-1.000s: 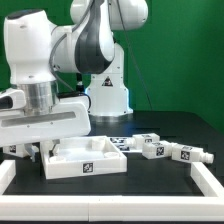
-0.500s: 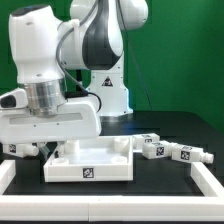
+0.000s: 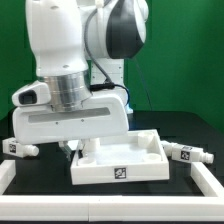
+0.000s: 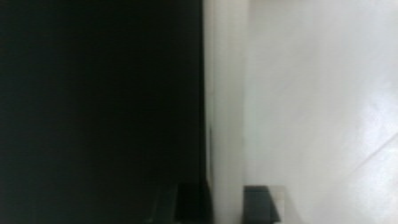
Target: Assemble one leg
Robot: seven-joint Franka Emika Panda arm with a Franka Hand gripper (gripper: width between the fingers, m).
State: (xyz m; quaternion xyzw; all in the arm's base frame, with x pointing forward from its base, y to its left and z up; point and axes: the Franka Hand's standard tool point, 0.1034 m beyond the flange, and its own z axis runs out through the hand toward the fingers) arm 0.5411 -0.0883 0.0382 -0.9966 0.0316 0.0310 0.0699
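Observation:
The large white tray-like part [image 3: 125, 160] with a tag on its front wall is held just above the black table. My gripper [image 3: 76, 147] is down at the tray's wall at the exterior view's left, mostly hidden under the hand. In the wrist view the gripper [image 4: 228, 203] has its two dark fingertips [image 4: 263, 202] astride the edge of a white wall, shut on it. One leg [image 3: 188, 154], a small white peg with a tag, lies at the exterior view's right of the tray. Another leg [image 3: 19, 148] lies at the left.
A white frame [image 3: 212, 178] borders the table at the front and at both sides. The robot's base [image 3: 110, 82] stands behind the tray, with a green backdrop beyond it.
My gripper and the tray have moved together toward the exterior view's right. The tray now covers the spot where a leg showed beside it. A leg at the left has come into fuller view.

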